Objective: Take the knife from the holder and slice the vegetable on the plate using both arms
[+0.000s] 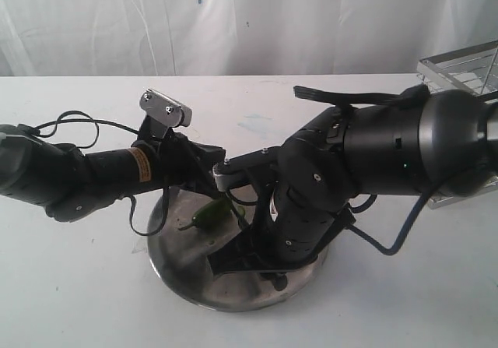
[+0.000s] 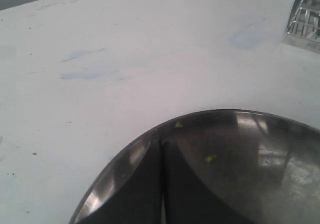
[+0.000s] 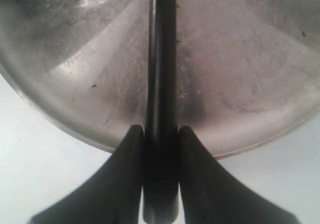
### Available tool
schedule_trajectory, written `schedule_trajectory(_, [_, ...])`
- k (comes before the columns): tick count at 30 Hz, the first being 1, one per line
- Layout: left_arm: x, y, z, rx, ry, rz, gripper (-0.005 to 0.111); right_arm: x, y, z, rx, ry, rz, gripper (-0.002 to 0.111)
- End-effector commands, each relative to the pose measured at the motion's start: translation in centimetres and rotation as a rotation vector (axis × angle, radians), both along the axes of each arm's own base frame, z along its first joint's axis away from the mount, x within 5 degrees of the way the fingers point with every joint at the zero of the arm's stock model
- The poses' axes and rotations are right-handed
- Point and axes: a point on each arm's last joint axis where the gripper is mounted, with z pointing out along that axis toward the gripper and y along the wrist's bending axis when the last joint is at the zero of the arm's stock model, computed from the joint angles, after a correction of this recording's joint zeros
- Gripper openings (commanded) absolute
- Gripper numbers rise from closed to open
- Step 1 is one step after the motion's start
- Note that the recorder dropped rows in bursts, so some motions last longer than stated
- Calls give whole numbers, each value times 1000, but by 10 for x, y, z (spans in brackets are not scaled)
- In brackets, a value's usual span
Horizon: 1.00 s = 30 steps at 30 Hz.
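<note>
The plate point(image 1: 183, 274) lies at the table's front middle. The vegetable point(image 1: 204, 216), a green chili, rests on its left part, just below the left arm's wrist. My left gripper point(image 2: 161, 143) is shut with nothing visible between its fingers, its tips over the plate point(image 2: 280, 184) near the rim; the chili is hidden in this view. My right gripper point(image 3: 160, 130) is shut on the knife's black handle at the plate's edge. The knife point(image 3: 161, 58) reaches across the plate point(image 3: 240, 83). In the exterior view the right gripper point(image 1: 233, 258) points down onto the plate. The holder point(image 1: 467, 64) stands at the back right.
Small green bits point(image 2: 210, 158) lie on the plate. The holder point(image 2: 306, 21) shows at the far edge of the left wrist view. The bulky right arm point(image 1: 389, 149) spans the right side and covers part of the plate. A white curtain hangs behind the white table point(image 1: 70, 286).
</note>
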Motion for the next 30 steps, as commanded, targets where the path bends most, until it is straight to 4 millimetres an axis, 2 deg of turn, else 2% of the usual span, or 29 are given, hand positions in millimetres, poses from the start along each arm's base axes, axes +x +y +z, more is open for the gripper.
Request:
schedule_trajectory(1, [1, 0, -13, -28, 42, 28, 0, 1, 0, 0, 4, -11, 11, 0])
schedule_trajectory(11, [-4, 9, -58, 178, 216, 51, 0, 1, 1, 0, 10, -18, 11, 0])
schedule_trajectory(16, [-4, 10, -60, 191, 229, 55, 0, 2, 2, -4, 8, -15, 11, 0])
schedule_trajectory(30, [-5, 11, -62, 209, 243, 58, 0, 5, 4, -42, -81, 63, 20, 0])
